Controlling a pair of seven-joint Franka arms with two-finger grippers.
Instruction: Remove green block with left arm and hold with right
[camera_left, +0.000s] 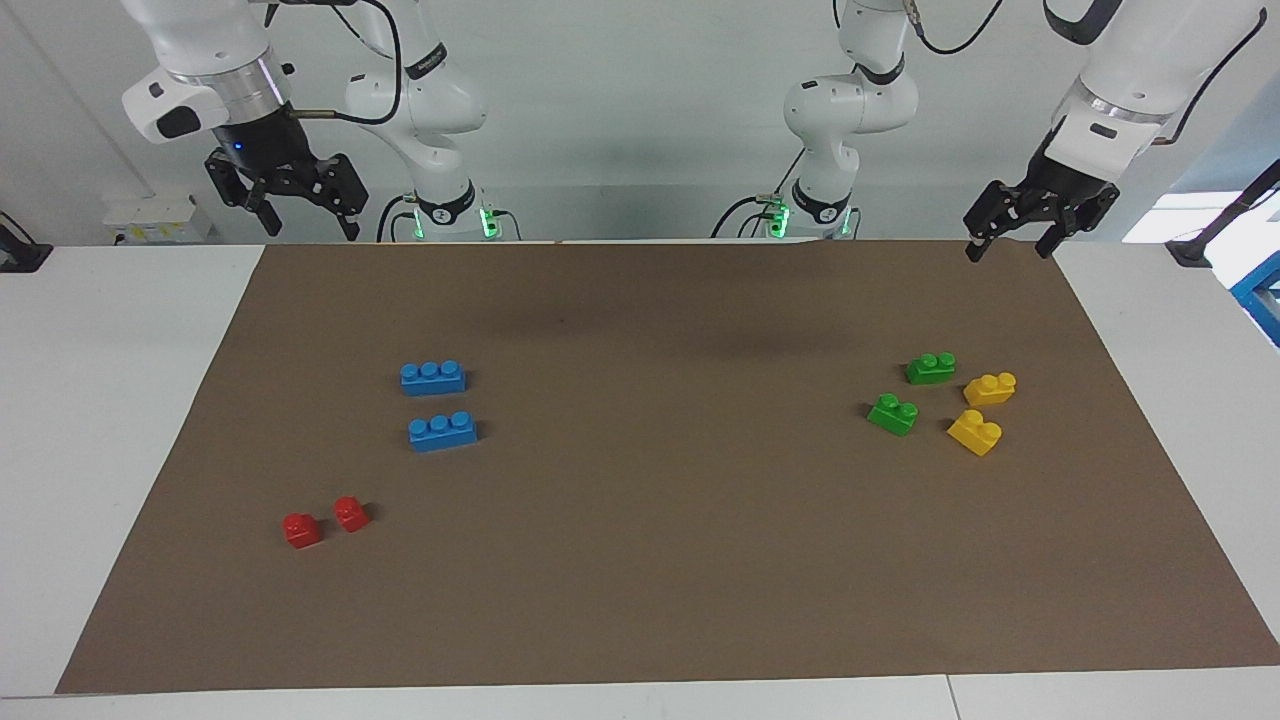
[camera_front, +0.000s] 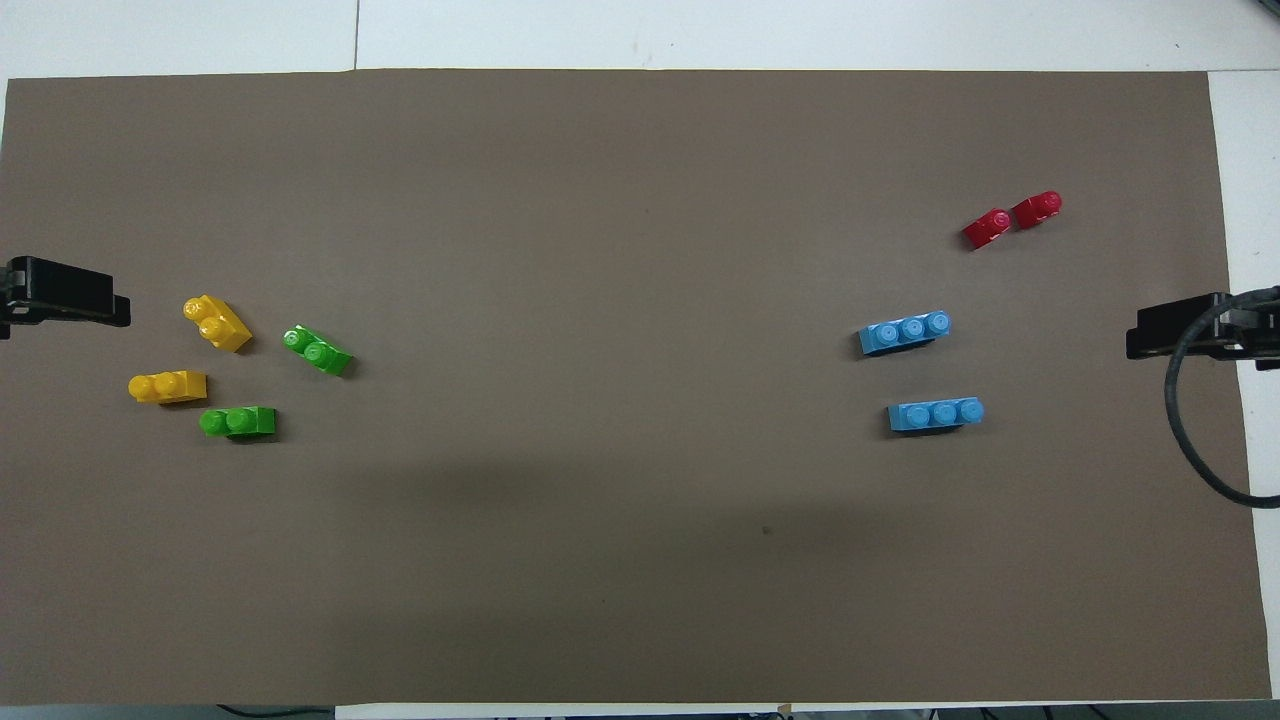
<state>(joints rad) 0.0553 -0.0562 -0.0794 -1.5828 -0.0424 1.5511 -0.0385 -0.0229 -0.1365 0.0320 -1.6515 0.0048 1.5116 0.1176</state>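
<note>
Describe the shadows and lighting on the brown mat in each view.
Facing view: two soft dark patches lie on the brown mat near the robots, and each brick, such as the green blocks, casts a short crisp shadow. Overhead view: a broad dim band darkens the mat's part nearest the robots, the rest evenly lit, with no glare; the blue bricks stay sharp.
</note>
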